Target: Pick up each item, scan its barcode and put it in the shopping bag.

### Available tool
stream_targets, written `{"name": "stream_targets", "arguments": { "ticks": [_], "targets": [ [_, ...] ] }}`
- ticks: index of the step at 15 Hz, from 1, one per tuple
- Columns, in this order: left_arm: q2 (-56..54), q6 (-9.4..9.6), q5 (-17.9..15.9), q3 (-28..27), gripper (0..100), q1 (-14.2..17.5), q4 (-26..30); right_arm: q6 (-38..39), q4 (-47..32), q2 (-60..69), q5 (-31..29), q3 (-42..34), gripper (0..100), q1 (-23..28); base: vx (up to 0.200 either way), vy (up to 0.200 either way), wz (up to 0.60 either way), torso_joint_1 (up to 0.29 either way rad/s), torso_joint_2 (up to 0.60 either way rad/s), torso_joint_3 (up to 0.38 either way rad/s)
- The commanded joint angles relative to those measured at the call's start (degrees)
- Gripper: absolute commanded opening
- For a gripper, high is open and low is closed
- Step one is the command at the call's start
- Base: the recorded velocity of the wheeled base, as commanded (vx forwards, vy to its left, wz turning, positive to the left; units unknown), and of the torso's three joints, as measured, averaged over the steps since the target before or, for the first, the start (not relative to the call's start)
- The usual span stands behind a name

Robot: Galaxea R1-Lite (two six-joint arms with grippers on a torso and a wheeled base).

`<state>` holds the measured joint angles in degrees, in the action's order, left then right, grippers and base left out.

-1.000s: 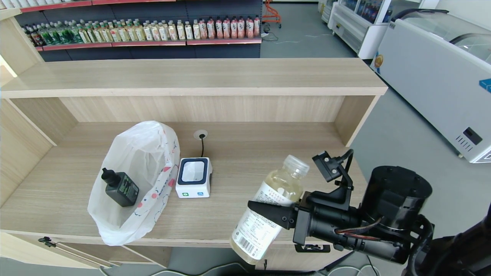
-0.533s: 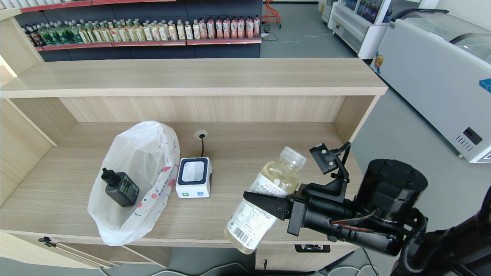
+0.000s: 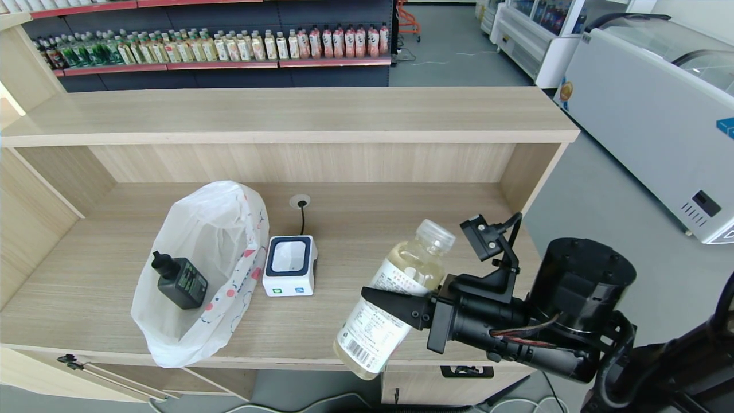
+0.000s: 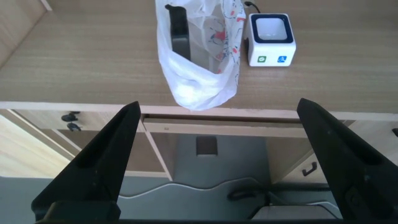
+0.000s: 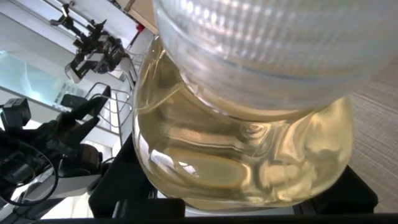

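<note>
Head view, left to right, concealed parts first. White plastic shopping bag with red and blue spots (image 3: 200,241), lying open on the pale wooden counter (image 3: 373,223). Inside its mouth a squat black bottle with a black cap (image 3: 180,282), lower edge tucked behind the bag's near fold. Just right of the bag, contact not discernible: white box-shaped barcode scanner with a dark-blue-framed window (image 3: 290,265), black cable (image 3: 302,219) running back to a round port in the counter. Further right, black right gripper (image 3: 383,304), one finger laid across the label of the bottle held, the other finger hidden behind that bottle. Left wrist view: left gripper (image 4: 214,165), black fingers spread wide with nothing between them, bases cut off by the frame, held in front of the counter's near edge.

Task item: clear plastic bottle of pale yellow liquid (image 3: 395,298), with clear ribbed cap, white printed label and barcode (image 3: 358,350) near the base. Clamped at mid-body in the right gripper. Tilted, cap up and to the right, base low and to the left, overhanging the counter's near edge, well right of the scanner. Right wrist view: shoulder of the same bottle (image 5: 249,143) close up, cap cut off at the top.

Against one second earlier: bottle and right gripper shifted leftward and slightly upward in the head view, nearer the scanner, tilt much the same. Bag, black bottle and scanner unmoved.
</note>
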<state>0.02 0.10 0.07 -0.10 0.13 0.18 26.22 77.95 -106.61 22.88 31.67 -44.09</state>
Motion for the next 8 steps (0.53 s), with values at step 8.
{"name": "stream_targets", "arguments": {
  "ticks": [8],
  "targets": [
    [0.0,-0.01,0.0,0.0,100,0.0,0.0,-41.8,-11.9,14.1,-0.2,-4.7,0,20.1,0.000,0.000,0.00,0.000,0.00,0.000]
  ]
}}
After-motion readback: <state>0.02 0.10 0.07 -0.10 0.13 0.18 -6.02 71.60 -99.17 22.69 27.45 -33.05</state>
